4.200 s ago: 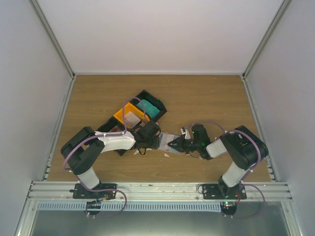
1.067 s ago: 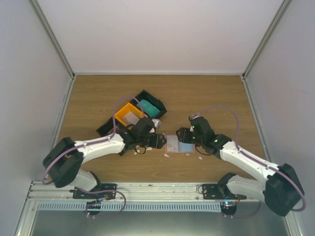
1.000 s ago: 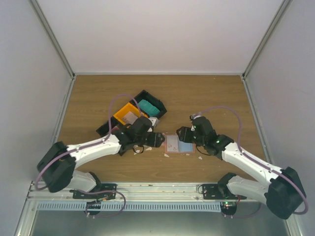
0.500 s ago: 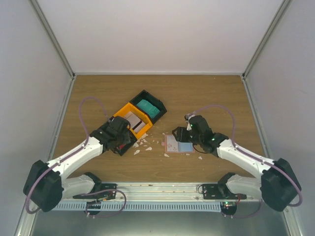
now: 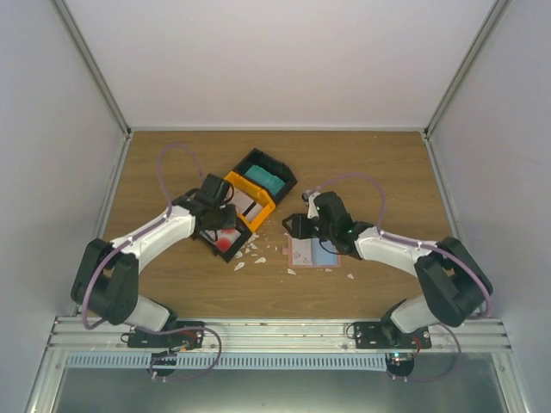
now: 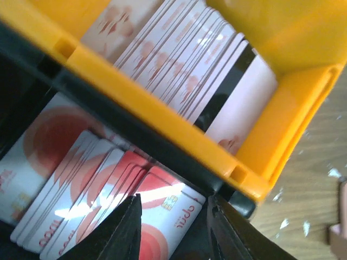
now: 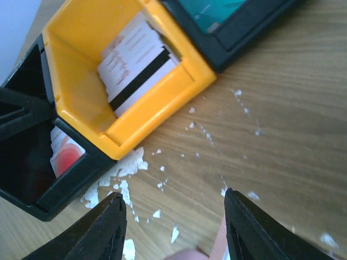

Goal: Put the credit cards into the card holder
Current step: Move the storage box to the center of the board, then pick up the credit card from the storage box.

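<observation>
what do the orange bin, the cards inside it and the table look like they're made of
orange bin: probably moulded plastic, smooth with a soft sheen and rounded edges. cards: thin, glossy, likely plastic, and one shows a dark stripe. table: matte, with visible grain; it could be wood or wood-look laminate, can't tell which.

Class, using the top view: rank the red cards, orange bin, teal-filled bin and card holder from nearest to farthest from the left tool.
1. Red cards: directly under the left tool.
2. Orange bin: next compartment, to the right and behind.
3. Teal-filled bin: tray's far end.
4. Card holder: off the tray, to the right.
</observation>
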Controlling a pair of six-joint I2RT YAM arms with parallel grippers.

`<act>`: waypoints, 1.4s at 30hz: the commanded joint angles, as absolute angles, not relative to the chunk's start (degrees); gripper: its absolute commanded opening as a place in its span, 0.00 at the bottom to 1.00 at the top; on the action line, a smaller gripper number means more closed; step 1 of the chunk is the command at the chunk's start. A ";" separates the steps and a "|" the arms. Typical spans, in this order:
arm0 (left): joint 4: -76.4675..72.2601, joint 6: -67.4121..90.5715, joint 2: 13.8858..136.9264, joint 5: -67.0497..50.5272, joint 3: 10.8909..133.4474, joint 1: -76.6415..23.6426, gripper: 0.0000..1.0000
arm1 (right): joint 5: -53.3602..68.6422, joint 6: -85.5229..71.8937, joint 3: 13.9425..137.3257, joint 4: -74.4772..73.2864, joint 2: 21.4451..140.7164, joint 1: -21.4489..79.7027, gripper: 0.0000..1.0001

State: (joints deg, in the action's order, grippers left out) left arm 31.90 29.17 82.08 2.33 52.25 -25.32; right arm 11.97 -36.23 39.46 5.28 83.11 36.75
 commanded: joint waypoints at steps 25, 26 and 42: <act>32.03 18.33 83.96 -6.17 54.45 -21.00 0.39 | 16.40 -22.92 55.21 6.42 102.17 41.78 0.59; 32.04 18.07 84.92 -6.62 54.40 -20.72 0.40 | 16.18 -22.79 55.75 6.22 102.80 42.16 0.59; 33.83 16.70 97.44 -11.37 59.46 -19.75 0.35 | 15.36 -20.05 58.74 3.78 107.50 43.94 0.59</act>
State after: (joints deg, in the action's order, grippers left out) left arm 32.29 17.30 95.72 -10.17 58.19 -20.14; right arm 15.53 -22.61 57.45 4.14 105.86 43.13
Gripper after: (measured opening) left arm 0.346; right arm 0.589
